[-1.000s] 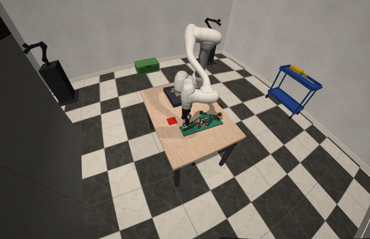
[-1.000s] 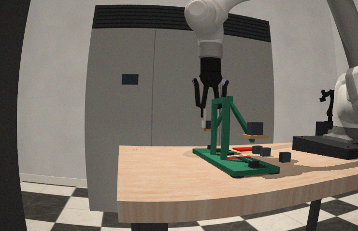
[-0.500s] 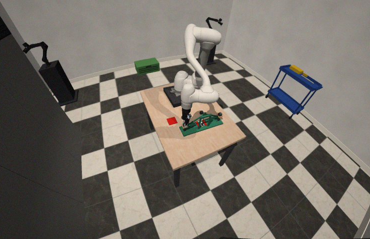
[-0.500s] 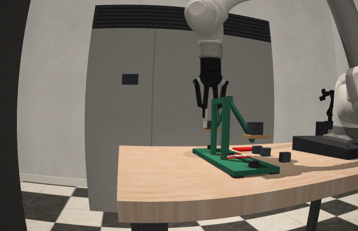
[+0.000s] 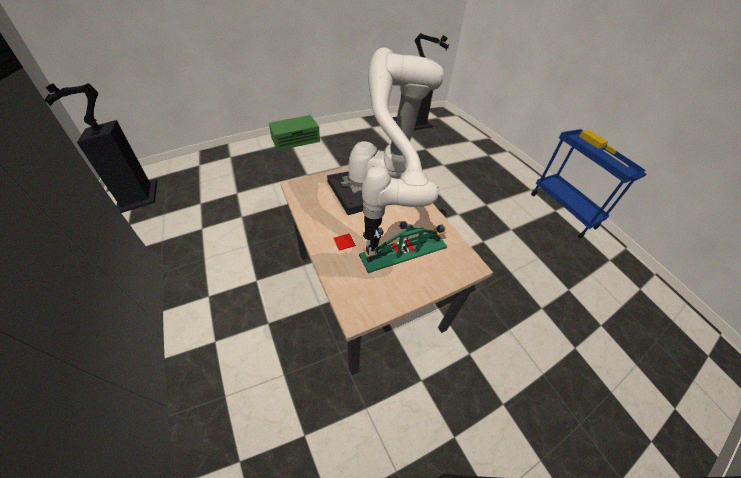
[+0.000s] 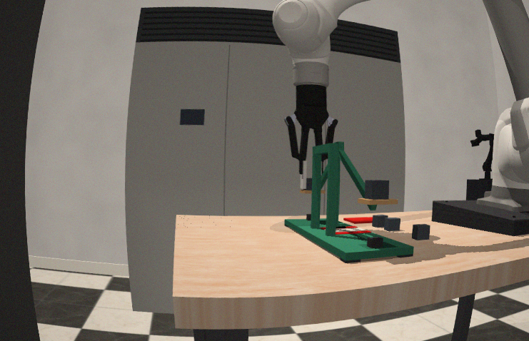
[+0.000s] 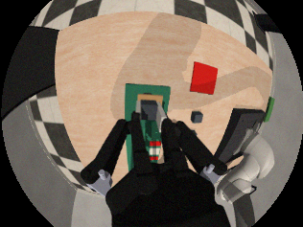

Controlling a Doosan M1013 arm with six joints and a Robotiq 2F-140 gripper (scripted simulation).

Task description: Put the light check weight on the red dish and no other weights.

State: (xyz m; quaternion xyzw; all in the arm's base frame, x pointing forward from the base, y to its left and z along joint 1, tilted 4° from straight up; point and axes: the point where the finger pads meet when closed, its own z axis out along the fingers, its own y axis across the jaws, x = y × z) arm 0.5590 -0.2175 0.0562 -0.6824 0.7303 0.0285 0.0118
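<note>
the gripper (image 6: 310, 184) hangs straight down from the white arm (image 5: 402, 140) over the far pan (image 6: 309, 191) of the green rocker balance (image 6: 333, 177); its fingers (image 6: 301, 182) stand either side of the dark check weight (image 6: 308, 183) resting on that pan and are narrowed toward it, though a firm grip on it cannot be confirmed; the wrist view shows the grey block (image 7: 150, 112) between the two finger links above the green base; the near pan (image 6: 377, 200) carries a second dark weight (image 6: 376, 189); the beam looks roughly level, and the pointer's field is too small to read; another weight (image 6: 374, 242) sits on the green base plate (image 6: 353, 249); three more (image 6: 420, 232) lie on the wooden surface (image 6: 253, 273) beside the balance, toward the arm's black pedestal (image 6: 445, 212); the red dish (image 5: 344, 241) lies flat on the surface, well apart from the gripper and bearing nothing; a blue cart (image 5: 630, 166) stands by the wall; a green crate (image 5: 293, 131) sits on the floor.
</note>
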